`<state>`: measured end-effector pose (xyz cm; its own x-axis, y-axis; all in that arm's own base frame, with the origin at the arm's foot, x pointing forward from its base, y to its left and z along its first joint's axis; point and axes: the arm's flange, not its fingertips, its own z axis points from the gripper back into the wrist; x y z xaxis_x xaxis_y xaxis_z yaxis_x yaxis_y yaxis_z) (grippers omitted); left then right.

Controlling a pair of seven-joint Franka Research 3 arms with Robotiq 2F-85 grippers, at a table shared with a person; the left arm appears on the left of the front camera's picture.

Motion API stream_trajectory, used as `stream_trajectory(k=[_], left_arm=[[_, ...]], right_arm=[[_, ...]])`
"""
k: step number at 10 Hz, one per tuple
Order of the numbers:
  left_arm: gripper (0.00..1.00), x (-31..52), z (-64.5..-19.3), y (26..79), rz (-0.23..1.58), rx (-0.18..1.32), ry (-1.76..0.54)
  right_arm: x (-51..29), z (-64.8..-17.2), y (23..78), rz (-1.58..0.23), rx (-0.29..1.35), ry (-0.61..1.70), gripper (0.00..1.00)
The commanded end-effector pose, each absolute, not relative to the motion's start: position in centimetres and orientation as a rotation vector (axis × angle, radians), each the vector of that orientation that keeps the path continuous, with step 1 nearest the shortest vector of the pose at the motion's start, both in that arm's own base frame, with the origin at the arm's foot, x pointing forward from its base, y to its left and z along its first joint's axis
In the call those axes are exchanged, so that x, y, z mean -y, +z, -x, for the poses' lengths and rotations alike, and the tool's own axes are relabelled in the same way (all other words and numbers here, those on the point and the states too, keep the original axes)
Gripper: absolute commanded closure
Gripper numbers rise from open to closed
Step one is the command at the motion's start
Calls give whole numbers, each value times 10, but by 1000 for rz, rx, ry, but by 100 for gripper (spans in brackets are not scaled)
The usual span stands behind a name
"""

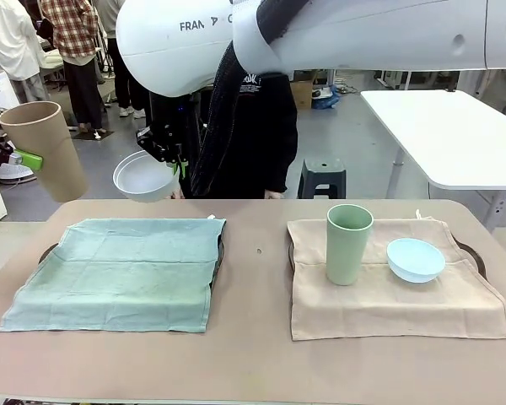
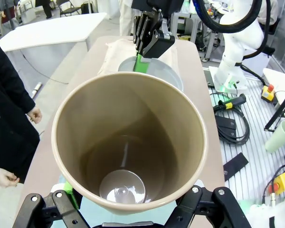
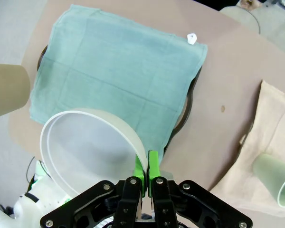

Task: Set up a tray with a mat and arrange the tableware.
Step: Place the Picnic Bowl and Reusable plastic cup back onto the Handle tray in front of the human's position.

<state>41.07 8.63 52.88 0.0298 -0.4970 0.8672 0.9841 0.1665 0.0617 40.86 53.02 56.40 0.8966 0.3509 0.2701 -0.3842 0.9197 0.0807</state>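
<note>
At the far left, above the table, my left gripper point(image 1: 24, 158) is shut on the tilted tan cup point(image 1: 44, 148). In the left wrist view I look down into that cup point(image 2: 128, 142), clamped between the fingers point(image 2: 66, 209). My right gripper point(image 1: 174, 160) reaches across and is shut on the rim of the white bowl point(image 1: 143, 177), which hangs above the far edge of the green mat point(image 1: 118, 270). The right wrist view shows the pads point(image 3: 153, 166) pinching the bowl's rim point(image 3: 85, 152). The pale green cup point(image 1: 348, 243) and the light blue bowl point(image 1: 415, 259) stand on the beige mat point(image 1: 396, 295).
Each mat covers a dark tray: one rim point(image 1: 220, 253) shows by the green mat, another point(image 1: 475, 253) by the beige mat. A person in black point(image 1: 253, 135) stands at the far side. A bare strip of table lies between the trays.
</note>
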Motion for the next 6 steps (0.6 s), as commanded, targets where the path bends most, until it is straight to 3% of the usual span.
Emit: stream_trajectory(k=[1,4,5,6], left_arm=[[68,-86,-410,532,680,920,-1309],[68,-86,-410,532,680,920,-1309],[12,-86,-411,529,690,911,-1294],[12,-87,-428,494,660,890,-1243]], right_arm=[[-531,-409,565,-107,275,383,100],[-530,-409,564,-133,255,382,96],[-525,-425,547,-189,212,364,96],[-520,-440,516,-157,176,341,96]])
